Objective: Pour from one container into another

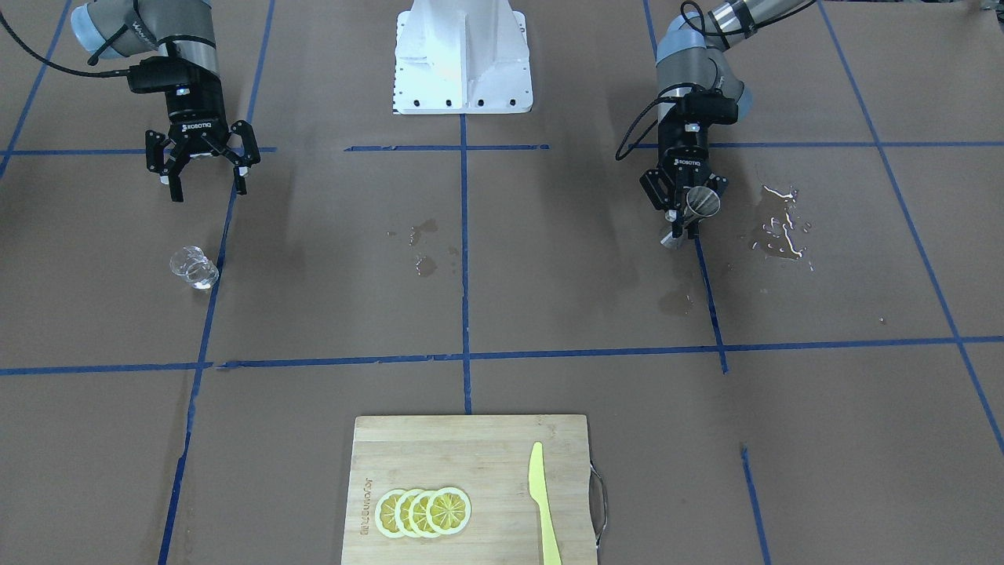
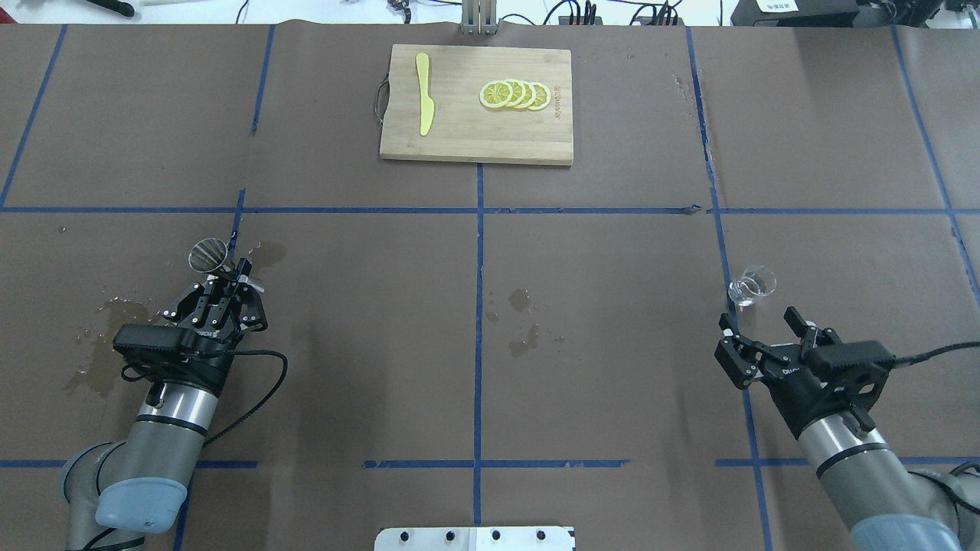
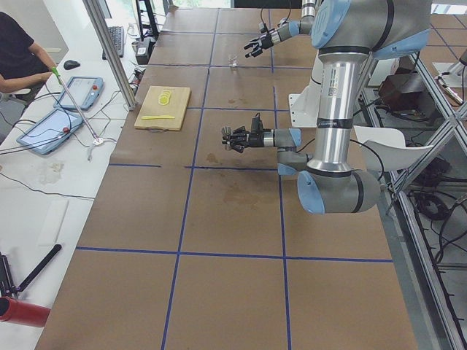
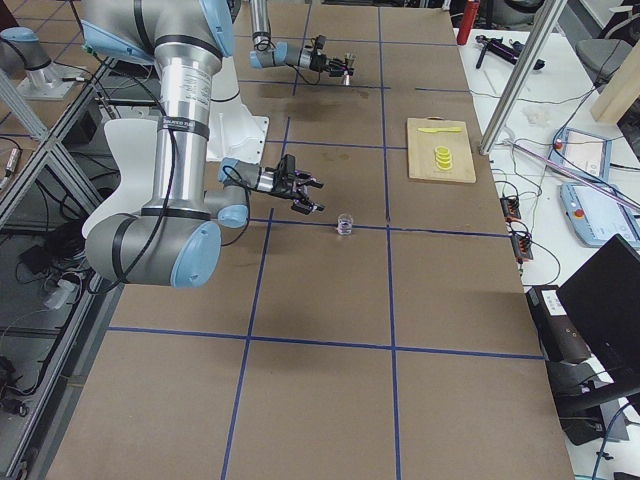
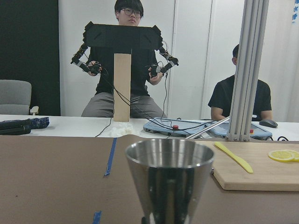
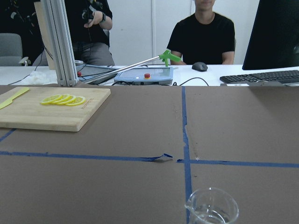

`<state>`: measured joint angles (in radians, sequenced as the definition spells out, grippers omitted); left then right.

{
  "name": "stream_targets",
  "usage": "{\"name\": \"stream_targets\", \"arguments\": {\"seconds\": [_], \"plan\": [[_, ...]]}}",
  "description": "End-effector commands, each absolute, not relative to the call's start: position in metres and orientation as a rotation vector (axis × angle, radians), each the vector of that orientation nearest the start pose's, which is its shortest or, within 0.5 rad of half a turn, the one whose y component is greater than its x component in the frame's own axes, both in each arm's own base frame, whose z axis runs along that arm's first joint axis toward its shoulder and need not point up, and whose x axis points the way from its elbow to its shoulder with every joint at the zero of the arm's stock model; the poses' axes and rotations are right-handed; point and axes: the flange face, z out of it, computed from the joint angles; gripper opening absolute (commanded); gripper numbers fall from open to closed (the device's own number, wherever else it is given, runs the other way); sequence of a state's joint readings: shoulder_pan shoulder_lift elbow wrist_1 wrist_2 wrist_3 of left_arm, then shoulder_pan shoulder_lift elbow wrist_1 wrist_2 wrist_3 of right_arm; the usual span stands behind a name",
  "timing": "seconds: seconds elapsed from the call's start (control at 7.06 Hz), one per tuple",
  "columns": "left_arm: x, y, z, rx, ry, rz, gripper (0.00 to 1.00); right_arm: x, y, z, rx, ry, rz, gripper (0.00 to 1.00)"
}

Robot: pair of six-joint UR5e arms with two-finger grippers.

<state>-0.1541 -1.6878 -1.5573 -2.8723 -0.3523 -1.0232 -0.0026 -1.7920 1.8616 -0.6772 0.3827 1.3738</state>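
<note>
TWO ARMS, ONE POUR: We find the right gripper point(image 2: 756, 321) empty, its fingers spread wide, hovering just behind the clear glass beaker point(image 2: 752, 285). The beaker stands upright on the brown table point(image 2: 612, 344), beside a strip of blue tape point(image 2: 720, 237). In the right wrist view it sits low and right of centre, and seems to hold a little clear liquid.

Well apart, on the robot's other side, the left gripper point(image 1: 682, 220) pinches the silver jigger point(image 1: 702, 202) about its narrow waist, mouth up. The jigger looks to be held clear of the table, though we cannot be certain. Wet patches point(image 1: 780, 227) glisten on the paper near it. At the far edge lies a cutting board point(image 2: 475, 141) with lemon slices point(image 2: 514, 94) and a yellow knife point(image 2: 424, 103).

We judge the step in hand to be the pick-up of the beaker. To do it well, we would bring the right gripper in low and level, with one finger on each side of the glass wall, below the rim. The spout should be left free and turned toward the jigger. The closing should be gentle and square, since smooth glass may slip or tip. We would then lift without tilting and carry the beaker across slowly. The jigger's mouth is small, so the spout must sit right over it before any tilt begins.
</note>
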Motion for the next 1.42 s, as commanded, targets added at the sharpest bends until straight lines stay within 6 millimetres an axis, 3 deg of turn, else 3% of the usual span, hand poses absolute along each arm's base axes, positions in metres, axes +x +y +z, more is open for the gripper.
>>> {"name": "stream_targets", "arguments": {"seconds": [0.0, 0.14, 0.57, 0.99, 1.27], "plan": [[0.452, -0.299, 0.448, 1.324, 0.793, -0.546, 0.0, -0.423, -0.216, 0.524, 1.28, -0.673, 0.445, 0.98], [0.451, -0.299, 0.448, 1.324, 0.797, -0.549, 0.0, -0.435, -0.215, 0.536, 1.286, -0.656, 0.433, 0.99], [0.452, -0.298, 0.443, 1.322, 0.81, -0.554, 0.0, -0.437, -0.222, 0.537, 1.272, -0.653, 0.437, 0.99], [0.451, -0.298, 0.442, 1.322, 0.812, -0.556, 0.0, -0.427, -0.251, 0.544, 1.226, -0.642, 0.48, 0.98], [0.451, -0.298, 0.442, 1.322, 0.812, -0.556, 0.0, -0.437, -0.265, 0.557, 1.215, -0.614, 0.483, 0.99]]}}
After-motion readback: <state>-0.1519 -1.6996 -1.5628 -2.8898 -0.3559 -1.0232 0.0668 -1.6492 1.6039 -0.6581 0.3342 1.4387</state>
